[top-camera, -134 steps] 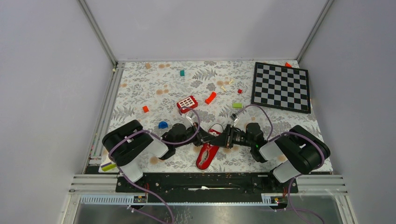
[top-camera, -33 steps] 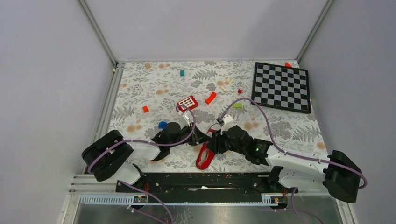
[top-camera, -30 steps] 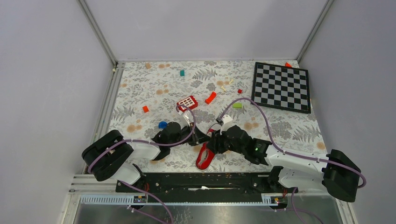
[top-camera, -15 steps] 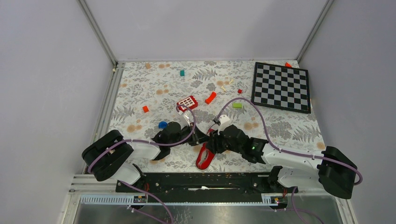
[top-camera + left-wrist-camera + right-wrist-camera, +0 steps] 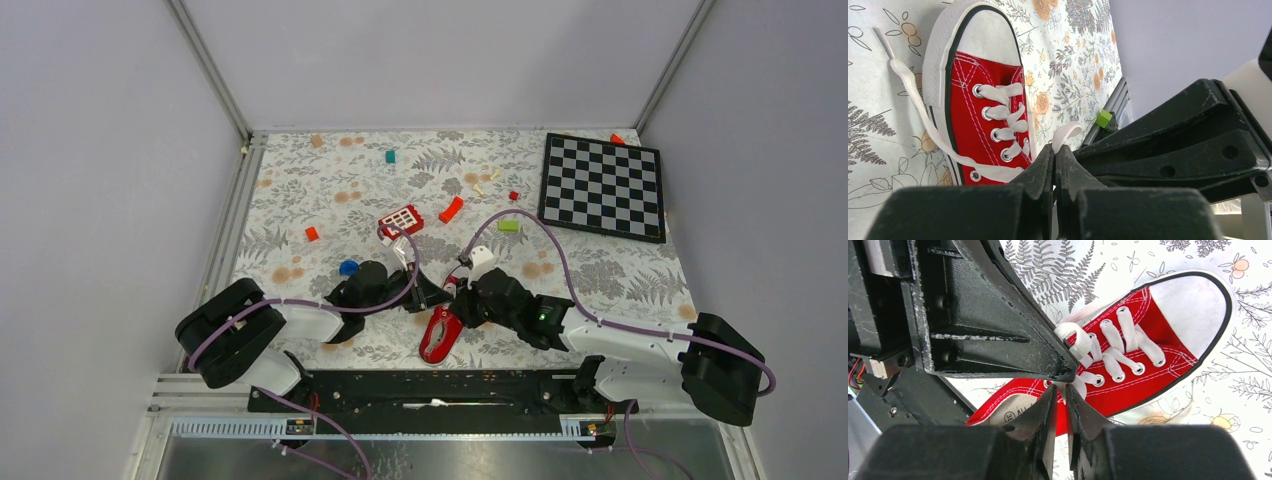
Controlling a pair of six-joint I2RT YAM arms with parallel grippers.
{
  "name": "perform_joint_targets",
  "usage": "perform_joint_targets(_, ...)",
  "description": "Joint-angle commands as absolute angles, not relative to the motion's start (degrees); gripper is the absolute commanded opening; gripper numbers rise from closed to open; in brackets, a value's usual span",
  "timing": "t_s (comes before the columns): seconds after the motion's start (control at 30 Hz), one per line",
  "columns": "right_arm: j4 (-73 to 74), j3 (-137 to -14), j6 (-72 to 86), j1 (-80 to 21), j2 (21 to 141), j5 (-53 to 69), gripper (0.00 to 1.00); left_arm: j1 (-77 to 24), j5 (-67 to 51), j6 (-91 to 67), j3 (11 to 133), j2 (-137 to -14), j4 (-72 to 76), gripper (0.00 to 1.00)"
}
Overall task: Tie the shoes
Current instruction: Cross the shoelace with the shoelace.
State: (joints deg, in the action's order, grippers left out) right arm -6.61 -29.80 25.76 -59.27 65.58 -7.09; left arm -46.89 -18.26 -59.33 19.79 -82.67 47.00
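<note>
The shoe [image 5: 441,336] is a small red sneaker with a white toe cap, lying near the table's front edge between both arms. In the left wrist view the shoe [image 5: 979,102] lies toe away from me, and my left gripper [image 5: 1054,150] is shut on a loop of white lace [image 5: 1066,132]. The right wrist view shows the shoe [image 5: 1148,350] with laced eyelets. There my right gripper [image 5: 1061,389] has its jaws drawn close, with a strand of lace [image 5: 1079,386] between the tips. The left gripper's black finger [image 5: 998,340] sits just above it. Both grippers meet over the shoe's tongue [image 5: 450,298].
A chessboard [image 5: 602,186] lies at the back right. A red block with white squares [image 5: 401,219], a curved red-orange piece [image 5: 451,209], a green block [image 5: 508,226] and a blue piece [image 5: 348,267] are scattered behind the shoe. Purple cables loop over both wrists.
My right gripper's jaws have closed in around the lace, and its wrist has turned. The left gripper still holds its lace in the same place.
</note>
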Motion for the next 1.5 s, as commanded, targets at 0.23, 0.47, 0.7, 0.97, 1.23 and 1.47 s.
perform_joint_targets(0.23,-6.13,-32.11,23.58,-59.77,66.07,-9.67,0.11,-46.49,-19.55,-58.23,21.69,-81.76,49.95,0.0)
perform_joint_targets(0.47,-7.3,-29.41,24.57,-59.81,63.22,-11.47,0.0,-46.45,-19.49,-57.83,21.88,-81.8,49.27,0.0)
perform_joint_targets(0.7,-8.72,-27.11,25.79,-59.77,60.97,-11.91,0.0,-46.41,-19.4,-56.84,22.31,-82.11,47.54,0.0)
perform_joint_targets(0.97,-8.46,-26.8,25.83,-59.82,60.34,-11.84,0.0,-46.32,-19.97,-54.1,24.87,-80.78,40.31,0.0)
perform_joint_targets(1.23,-8.92,-26.81,25.88,-59.79,59.94,-10.27,0.0,-46.32,-17.68,-48.54,29.46,-78.09,25.9,0.0)
perform_joint_targets(1.47,-9.14,-27.45,26.19,-59.79,60.96,-9.94,0.0,-46.32,-17.74,-45.88,33.63,-79.71,18.69,0.0)
